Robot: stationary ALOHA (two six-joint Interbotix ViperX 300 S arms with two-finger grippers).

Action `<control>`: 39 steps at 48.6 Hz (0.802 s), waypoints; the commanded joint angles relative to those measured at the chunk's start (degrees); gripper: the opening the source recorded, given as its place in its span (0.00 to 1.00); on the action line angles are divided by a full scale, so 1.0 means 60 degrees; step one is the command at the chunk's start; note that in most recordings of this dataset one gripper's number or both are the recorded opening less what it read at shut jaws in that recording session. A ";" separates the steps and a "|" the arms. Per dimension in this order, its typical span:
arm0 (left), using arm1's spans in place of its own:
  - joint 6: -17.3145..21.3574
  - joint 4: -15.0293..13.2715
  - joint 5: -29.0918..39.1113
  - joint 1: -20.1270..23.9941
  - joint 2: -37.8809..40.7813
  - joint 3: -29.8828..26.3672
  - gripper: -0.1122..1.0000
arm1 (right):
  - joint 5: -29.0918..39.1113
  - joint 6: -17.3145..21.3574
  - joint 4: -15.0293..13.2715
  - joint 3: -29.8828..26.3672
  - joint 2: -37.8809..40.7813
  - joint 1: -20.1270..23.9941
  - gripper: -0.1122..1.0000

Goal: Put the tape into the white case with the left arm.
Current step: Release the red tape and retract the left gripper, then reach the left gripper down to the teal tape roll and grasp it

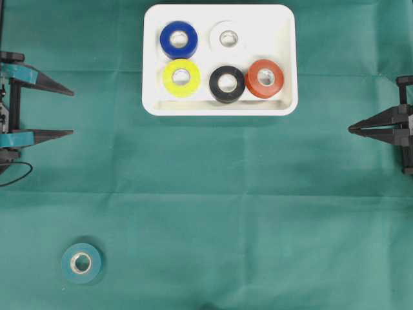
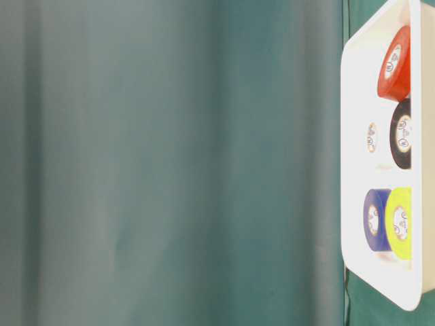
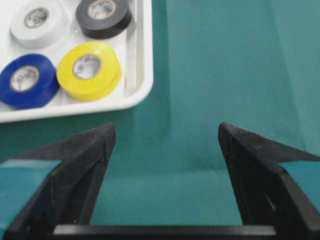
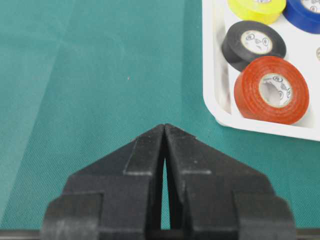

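Teal tape roll (image 1: 81, 263) lies alone at lower left of the overhead view, well apart from the white case (image 1: 219, 106) at top centre holding five rolls. Left gripper (image 1: 68, 113) waits wide open and empty at the left edge, so the reach looks not yet begun; next it must swing down-frame over that roll and close.

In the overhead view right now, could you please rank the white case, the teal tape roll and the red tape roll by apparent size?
1. white case, by far the largest.
2. teal tape roll and red tape roll: these look alike, so no ranking between them.
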 commanded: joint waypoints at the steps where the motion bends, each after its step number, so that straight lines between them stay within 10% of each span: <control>1: -0.0117 -0.0029 0.0000 -0.0146 0.0029 -0.0044 0.85 | -0.0044 0.0015 -0.0015 -0.0132 0.0059 0.0000 0.02; 39: -0.0894 -0.0029 0.0176 -0.4731 -0.0059 0.0234 0.84 | -0.0044 0.0015 -0.0015 -0.0146 0.0059 0.0000 0.02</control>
